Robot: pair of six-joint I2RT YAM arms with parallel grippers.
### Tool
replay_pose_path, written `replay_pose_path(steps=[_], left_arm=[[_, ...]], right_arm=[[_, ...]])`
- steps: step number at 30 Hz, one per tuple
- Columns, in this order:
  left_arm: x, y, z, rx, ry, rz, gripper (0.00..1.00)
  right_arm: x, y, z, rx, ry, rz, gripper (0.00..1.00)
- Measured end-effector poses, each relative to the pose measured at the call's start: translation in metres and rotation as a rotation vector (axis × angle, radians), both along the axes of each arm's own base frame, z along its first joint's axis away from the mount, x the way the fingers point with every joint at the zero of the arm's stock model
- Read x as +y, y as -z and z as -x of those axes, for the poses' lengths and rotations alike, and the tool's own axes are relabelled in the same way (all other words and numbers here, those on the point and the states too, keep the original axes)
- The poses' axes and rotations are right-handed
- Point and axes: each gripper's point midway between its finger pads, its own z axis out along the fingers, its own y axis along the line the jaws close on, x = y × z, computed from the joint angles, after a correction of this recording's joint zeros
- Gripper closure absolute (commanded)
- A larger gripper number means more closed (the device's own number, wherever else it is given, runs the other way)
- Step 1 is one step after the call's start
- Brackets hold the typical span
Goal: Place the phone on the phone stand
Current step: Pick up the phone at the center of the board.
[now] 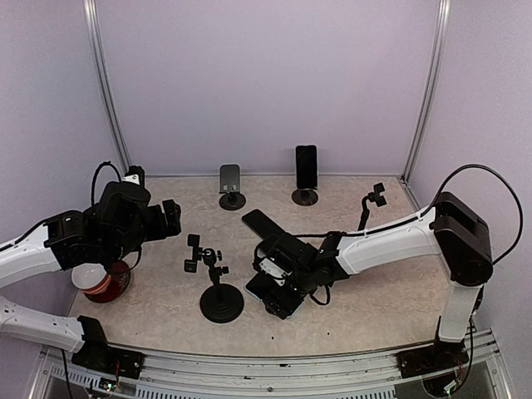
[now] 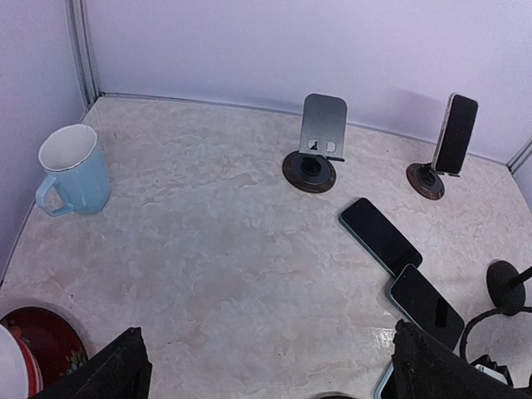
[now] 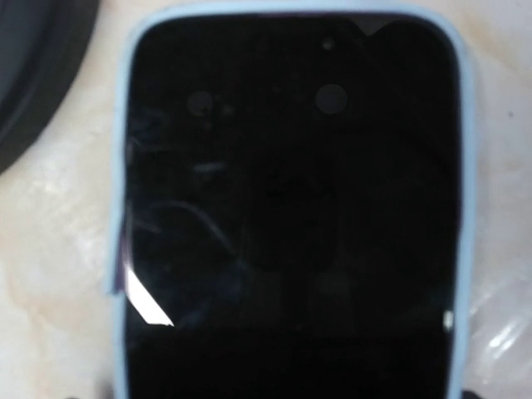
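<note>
At the right gripper [image 1: 280, 284]: spread wide, pinching nothing, hanging low over the blue-cased phone [image 3: 291, 208], presumably to straddle its long edges. Lies flat on the table [image 1: 357, 320], screen up (not yet lifted), well apart from the empty grey stand [image 1: 229, 184] at the back. At the left gripper [image 1: 172, 219]: likewise spread, parked aside, likely to leave room.

The phone [image 3: 291, 216] looks blurred, bottom cut off.

left arm [image 1: 100, 229] raised, left fingers [image 2: 116, 370] wide apart; right arm [image 1: 386, 241] stretched low, right fingers [image 1: 287, 283] wide apart.
</note>
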Motion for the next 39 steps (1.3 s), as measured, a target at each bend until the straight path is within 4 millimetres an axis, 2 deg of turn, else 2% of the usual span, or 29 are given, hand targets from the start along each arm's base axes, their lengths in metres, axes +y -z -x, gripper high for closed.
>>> replay_pose_path(steps=[9,21,26,30,39], left_arm=[[0.003,-0.005,0.002,-0.014,-0.005,0.014,0.01],[0.007,-0.009,0.002,-0.025,-0.017,0.017,0.01],[0.008,-0.016,0.004,-0.03,-0.002,0.022,0.01],[0.007,-0.025,0.006,-0.045,0.015,0.051,0.01],[-0.002,-0.032,0.009,-0.041,0.071,0.097,0.01]], right_arm=[[0.0,0.0,-0.005,-0.009,0.022,0.029,0.36],[-0.003,-0.002,-0.009,-0.069,0.02,0.05,0.5],[-0.014,-0.008,-0.017,-0.139,0.044,0.069,0.51],[-0.02,-0.024,-0.026,-0.209,0.066,0.058,0.51],[-0.019,-0.082,-0.047,-0.38,0.115,-0.046,0.53]])
